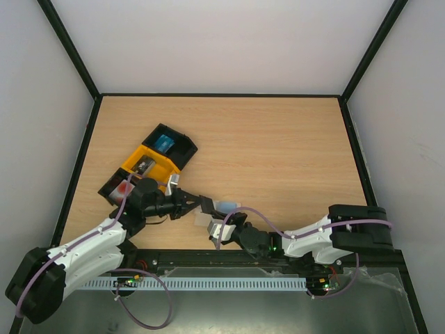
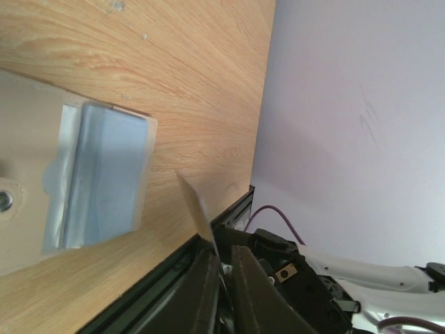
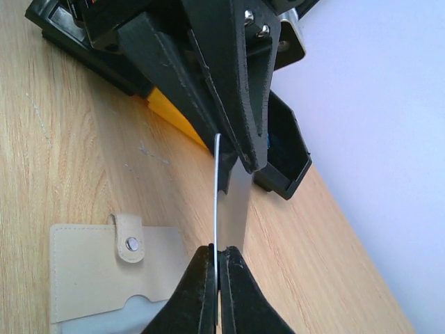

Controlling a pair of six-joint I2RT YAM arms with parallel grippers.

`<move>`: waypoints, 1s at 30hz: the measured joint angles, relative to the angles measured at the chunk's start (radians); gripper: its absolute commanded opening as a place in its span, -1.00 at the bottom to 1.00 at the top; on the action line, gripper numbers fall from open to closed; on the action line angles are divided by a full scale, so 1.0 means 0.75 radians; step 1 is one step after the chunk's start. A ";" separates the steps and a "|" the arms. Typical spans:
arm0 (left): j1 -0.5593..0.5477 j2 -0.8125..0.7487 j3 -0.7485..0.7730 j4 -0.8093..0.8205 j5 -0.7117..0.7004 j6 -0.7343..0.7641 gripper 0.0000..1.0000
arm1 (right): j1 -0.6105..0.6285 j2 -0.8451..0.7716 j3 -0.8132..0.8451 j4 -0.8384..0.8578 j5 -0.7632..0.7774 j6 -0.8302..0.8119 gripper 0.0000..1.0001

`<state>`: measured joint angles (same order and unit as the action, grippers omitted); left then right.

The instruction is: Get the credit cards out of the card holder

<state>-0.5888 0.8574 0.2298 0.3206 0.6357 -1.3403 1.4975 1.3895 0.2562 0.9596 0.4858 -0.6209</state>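
The card holder (image 2: 104, 174) lies flat and open on the wooden bench (image 1: 278, 153). It is low and a bit left of the middle in the top picture. Its inside is pale tan with a pale blue pocket. A small tan tab with a round metal snap sticks out from one edge.

One card (image 3: 233, 202) is out of the holder and up in the air above the bench. It looks dark grey from above, not red. It stands on its thin edge, so the right wrist picture shows it almost as a line.

The left tool (image 2: 219, 261) is opening at one end of the card. The right tool (image 3: 217, 261) is closed tight on the other end. So both tools are at the same card, tip facing tip, with the card between them. The card does not touch the holder, which lies just beside it on the bench.

At the upper left of the top picture sit a yellow tray (image 1: 149, 161) and a black tray (image 1: 182, 147), touching each other. A small blue thing (image 1: 165, 142) lies in the black tray.
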 measured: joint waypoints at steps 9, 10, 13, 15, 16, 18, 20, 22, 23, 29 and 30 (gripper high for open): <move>0.001 -0.075 0.054 -0.144 -0.043 0.099 0.45 | 0.004 -0.024 -0.001 -0.029 -0.001 0.129 -0.96; 0.001 -0.096 0.078 -0.173 -0.059 0.125 0.50 | 0.004 -0.043 -0.001 -0.052 -0.006 0.168 -0.96; 0.001 -0.186 0.132 -0.221 -0.116 0.209 0.63 | 0.005 -0.132 0.005 -0.146 -0.019 0.311 -0.96; 0.001 -0.268 0.149 -0.245 -0.165 0.254 0.72 | 0.005 -0.199 0.022 -0.226 -0.026 0.427 -0.96; 0.001 -0.309 0.153 -0.254 -0.192 0.276 0.76 | 0.005 -0.235 0.037 -0.267 -0.026 0.498 -0.96; 0.001 -0.371 0.158 -0.280 -0.232 0.315 0.78 | 0.005 -0.296 0.072 -0.347 -0.028 0.656 -0.96; 0.001 -0.423 0.166 -0.317 -0.261 0.358 0.77 | 0.005 -0.342 0.112 -0.423 -0.033 0.821 -0.96; 0.001 -0.440 0.184 -0.339 -0.271 0.406 0.78 | 0.005 -0.379 0.148 -0.494 -0.053 0.979 -0.96; 0.001 -0.443 0.196 -0.357 -0.270 0.433 0.77 | 0.005 -0.395 0.161 -0.522 -0.069 1.052 -0.96; 0.001 -0.448 0.245 -0.433 -0.244 0.532 0.77 | 0.005 -0.486 0.177 -0.585 -0.165 1.408 -0.96; 0.001 -0.455 0.245 -0.448 -0.239 0.533 0.78 | 0.005 -0.498 0.177 -0.583 -0.190 1.450 -0.96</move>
<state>-0.5884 0.5159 0.4133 -0.0154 0.4568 -0.9409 1.5013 1.0157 0.3889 0.5224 0.3435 0.4667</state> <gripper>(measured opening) 0.887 0.022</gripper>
